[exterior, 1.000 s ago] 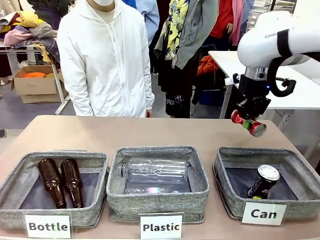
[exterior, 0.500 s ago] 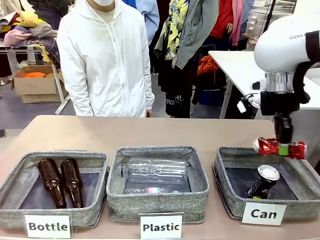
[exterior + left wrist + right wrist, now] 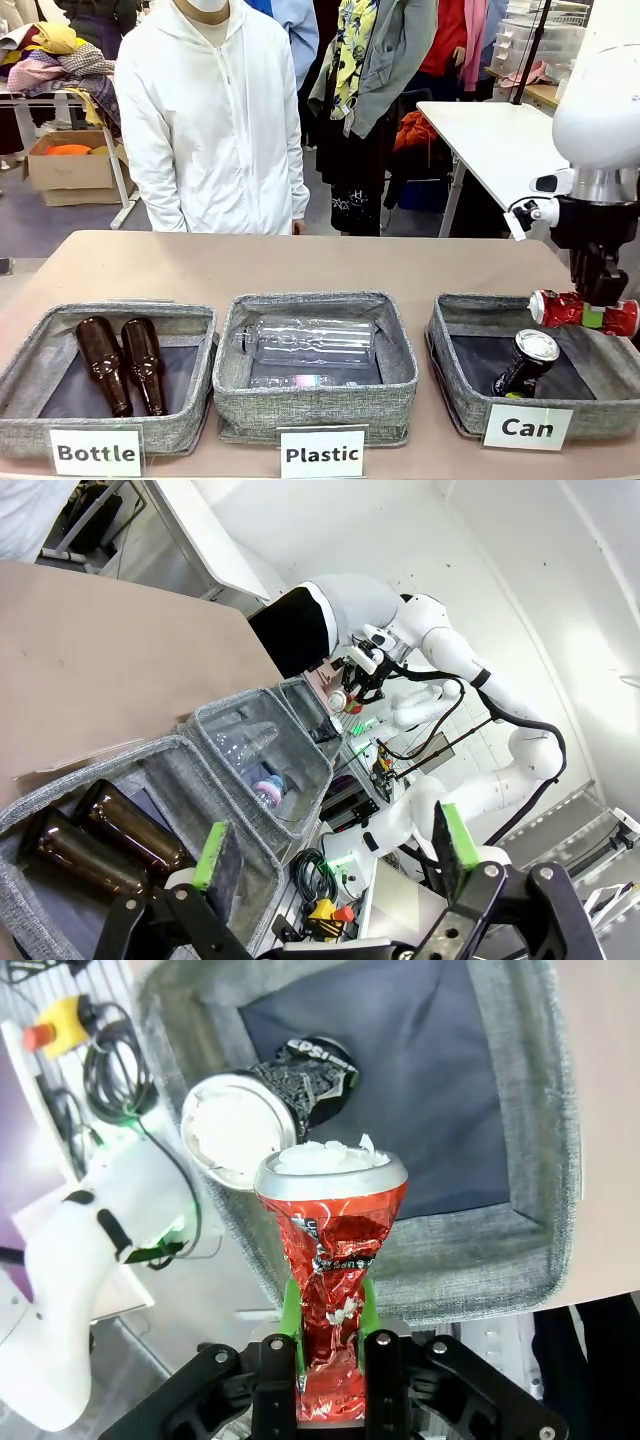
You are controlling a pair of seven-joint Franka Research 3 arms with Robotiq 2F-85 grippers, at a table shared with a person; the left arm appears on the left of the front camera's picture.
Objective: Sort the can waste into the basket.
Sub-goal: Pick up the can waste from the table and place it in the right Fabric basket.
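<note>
Front cam sat high btwn the arms, facing across the desk [image 3: 330, 260] toward the person [image 3: 215, 120]. Left wrist cam was rolled, looking from above the Bottle bin [image 3: 120, 810] along the row. Right wrist cam looked straight down, close over the Can bin [image 3: 520, 1140]. All three shared the bins.

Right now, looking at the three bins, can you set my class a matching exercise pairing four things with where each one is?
Things:
1. crushed red can
2. black can
3. brown bottles
4. clear plastic bottle

Places:
A. middle bin
B. leaning inside the "Can" basket
C. bin labelled "Bottle"
D. held in the right gripper

Pairs: 1-D, 2-B, 3-C, 4-A
</note>
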